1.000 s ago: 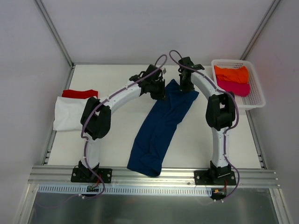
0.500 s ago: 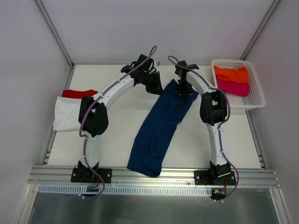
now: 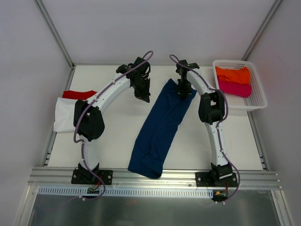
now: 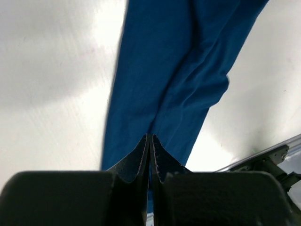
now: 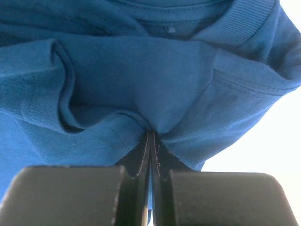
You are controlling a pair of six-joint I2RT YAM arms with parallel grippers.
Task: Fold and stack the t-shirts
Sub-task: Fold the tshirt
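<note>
Navy t-shirt (image 3: 159, 134) lies in a long diagonal band across the table (image 3: 113, 136). Right gripper (image 5: 151, 137), jaws closed, pinches the cloth near the collar at the far end. Left gripper (image 4: 149, 140), jaws pressed together with nothing between them, is just left of that end, apart from it. White t-shirt (image 3: 66, 115) and red t-shirt (image 3: 80, 94) lie at the left edge.

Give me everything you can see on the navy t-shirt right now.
The navy t-shirt is soft knit cloth, bunched lengthwise into a long creased band lying diagonally across the table, its near end reaching the front rail. No print shows. The right gripper is shut on a fold near the ribbed collar at the far end. The left gripper, shut, sits beside it, apparently not touching.
</note>
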